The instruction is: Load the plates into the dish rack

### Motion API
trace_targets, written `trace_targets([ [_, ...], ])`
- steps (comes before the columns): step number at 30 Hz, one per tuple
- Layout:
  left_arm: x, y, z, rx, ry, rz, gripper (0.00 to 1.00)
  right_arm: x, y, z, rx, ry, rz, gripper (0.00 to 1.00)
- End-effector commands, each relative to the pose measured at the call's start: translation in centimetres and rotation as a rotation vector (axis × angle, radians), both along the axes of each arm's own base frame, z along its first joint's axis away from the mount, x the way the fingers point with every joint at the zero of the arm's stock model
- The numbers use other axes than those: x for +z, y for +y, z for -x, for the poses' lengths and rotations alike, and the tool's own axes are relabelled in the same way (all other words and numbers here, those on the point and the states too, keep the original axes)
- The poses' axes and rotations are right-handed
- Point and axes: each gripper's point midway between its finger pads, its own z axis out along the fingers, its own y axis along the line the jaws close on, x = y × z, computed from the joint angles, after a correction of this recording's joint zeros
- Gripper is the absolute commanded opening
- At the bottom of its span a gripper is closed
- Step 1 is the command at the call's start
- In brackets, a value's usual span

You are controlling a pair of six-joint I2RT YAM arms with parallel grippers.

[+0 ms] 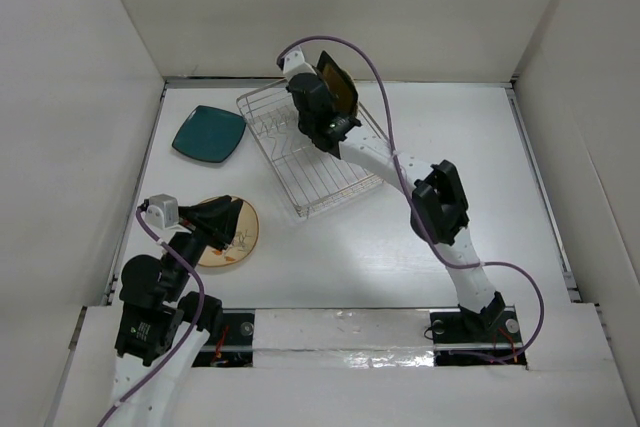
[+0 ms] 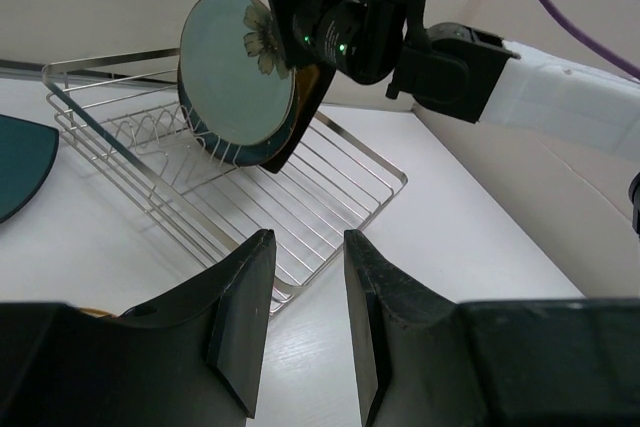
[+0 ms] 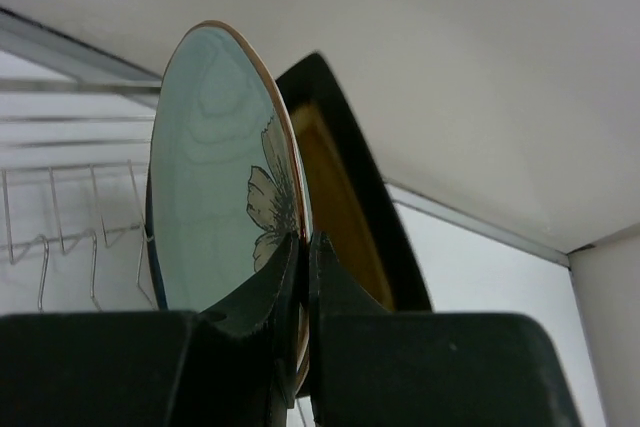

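Rim of the stiff, likely slick, breakable pale green round plate (image 3: 205, 187) is pinched by the right gripper (image 3: 303, 247) over the silver wire dish rack (image 1: 312, 165); left gripper (image 2: 305, 247) part-open, empty.

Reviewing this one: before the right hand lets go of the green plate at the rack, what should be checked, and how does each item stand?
1. Right hand shut on the pale green plate at its rim: ok.
2. Plate upright over the dish rack: ok.
3. Plate's lower edge seated between tines: cannot tell, hidden from view.
4. Plate apart from the amber square plate behind it: cannot tell; a gap shows at the top only.
5. Left hand open, empty, away from the rack: ok.
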Motion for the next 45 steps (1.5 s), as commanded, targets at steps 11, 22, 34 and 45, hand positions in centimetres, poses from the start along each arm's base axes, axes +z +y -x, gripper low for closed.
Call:
trace_targets([
  [11, 1.2, 0.1, -0.3, 0.007, -0.029, 0.009, 0.31, 2.0, 2.1, 2.5, 0.033, -0.049, -0.254, 0.00],
  [22, 1.0, 0.2, -0.6, 0.018, -0.016, 0.009, 0.28, 5.5, 0.8, 9.5, 0.135, 0.020, -0.436, 0.84],
  [34, 1.8, 0.7, 0.0, 0.037, -0.052, 0.019, 0.00, -2.7, 11.9, 29.4, 0.491, 0.349, -0.898, 0.00],
  [45, 2.8, 1.1, 1.4, 0.035, -0.112, 0.046, 0.02, -17.1, 16.3, 35.2, 0.288, 0.683, -1.112, 0.70],
])
